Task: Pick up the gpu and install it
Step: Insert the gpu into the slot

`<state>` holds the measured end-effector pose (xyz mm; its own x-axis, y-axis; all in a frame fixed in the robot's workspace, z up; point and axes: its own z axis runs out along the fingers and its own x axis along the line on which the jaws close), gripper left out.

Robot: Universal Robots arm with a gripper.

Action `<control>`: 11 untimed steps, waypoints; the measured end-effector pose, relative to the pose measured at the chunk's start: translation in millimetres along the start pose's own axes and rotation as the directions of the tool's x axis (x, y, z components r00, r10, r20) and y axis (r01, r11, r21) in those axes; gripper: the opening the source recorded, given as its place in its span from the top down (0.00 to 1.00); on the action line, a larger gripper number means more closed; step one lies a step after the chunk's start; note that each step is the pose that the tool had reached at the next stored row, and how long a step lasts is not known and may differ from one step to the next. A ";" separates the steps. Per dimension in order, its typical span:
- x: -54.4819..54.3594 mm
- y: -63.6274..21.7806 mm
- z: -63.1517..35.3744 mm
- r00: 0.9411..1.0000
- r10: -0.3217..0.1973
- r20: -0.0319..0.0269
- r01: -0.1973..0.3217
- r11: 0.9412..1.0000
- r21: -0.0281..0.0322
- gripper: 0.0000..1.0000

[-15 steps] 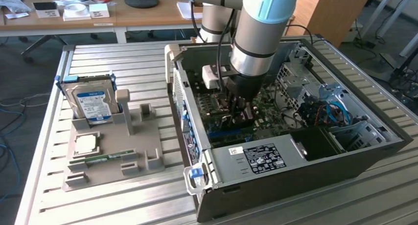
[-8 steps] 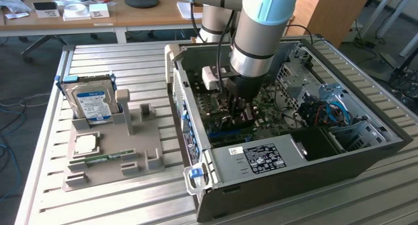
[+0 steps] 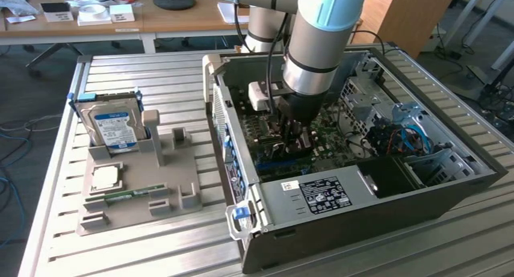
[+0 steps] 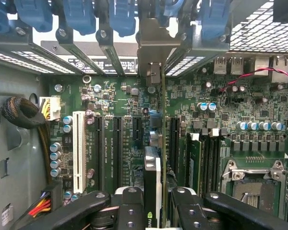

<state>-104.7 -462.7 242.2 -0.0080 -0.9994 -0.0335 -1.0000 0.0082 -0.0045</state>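
The gpu [image 4: 152, 167] is pinched edge-on between the gripper [image 4: 153, 203] jaws, just over the motherboard [image 4: 125, 143] slots. It's best kept square to the slot and pressed down evenly, imo.

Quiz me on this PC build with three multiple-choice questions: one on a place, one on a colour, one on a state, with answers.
1. The hard drive is: A inside the computer; B upright in the tray; C on the wooden desk.
2. The slot nearest the black cable bundle is: A white; B blue; C green.
3. The end effector is: A open over the tray; B closed on the gpu; C holding the RAM.

Answers:
1. B, it stands in the tray's holder.
2. A, its plastic is plainly white.
3. B, the card sits between its fingers.
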 end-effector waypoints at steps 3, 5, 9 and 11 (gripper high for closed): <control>-0.1 0.0 -0.7 1.000 0.000 0.000 0.000 1.000 0.000 0.73; 0.0 0.0 -0.9 1.000 0.000 -0.001 0.000 1.000 0.000 0.73; 0.0 0.0 -1.6 1.000 0.000 -0.001 0.000 1.000 0.000 0.73; 0.0 0.0 -2.2 1.000 0.000 -0.001 0.000 1.000 0.000 0.73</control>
<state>-104.8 -462.7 244.4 -0.0081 -0.9994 -0.0323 -1.0000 0.0082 -0.0044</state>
